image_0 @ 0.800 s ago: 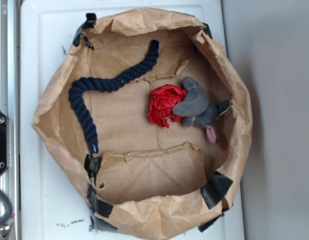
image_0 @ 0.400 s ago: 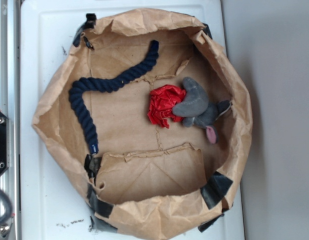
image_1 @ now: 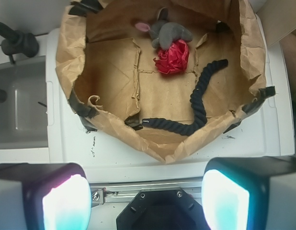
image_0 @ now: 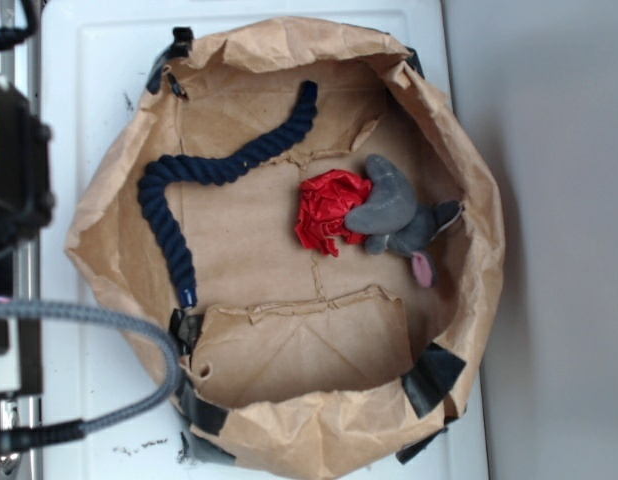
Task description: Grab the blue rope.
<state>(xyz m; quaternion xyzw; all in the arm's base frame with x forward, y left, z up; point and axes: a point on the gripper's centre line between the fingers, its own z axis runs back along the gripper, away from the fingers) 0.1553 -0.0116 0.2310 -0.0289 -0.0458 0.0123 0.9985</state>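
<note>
My pincer [image_1: 145, 194] hangs outside the paper bag [image_0: 459, 340], pads [image_1: 66, 201] wide apart, nothing between them. The blue rope [image_1: 198, 103] lies on the bag floor, ahead of me and off toward the right pad in the wrist view. It bends in an L: one leg runs just inside the near wall, across my line of reach, its shiny end [image_1: 144, 121] almost dead ahead; the other leg climbs away. Red crumpled paper [image_1: 172, 57] and grey plush toy [image_1: 169, 32] sit farther off, clear of the rope. Judgement: reach over the wall, take the crosswise leg.
</note>
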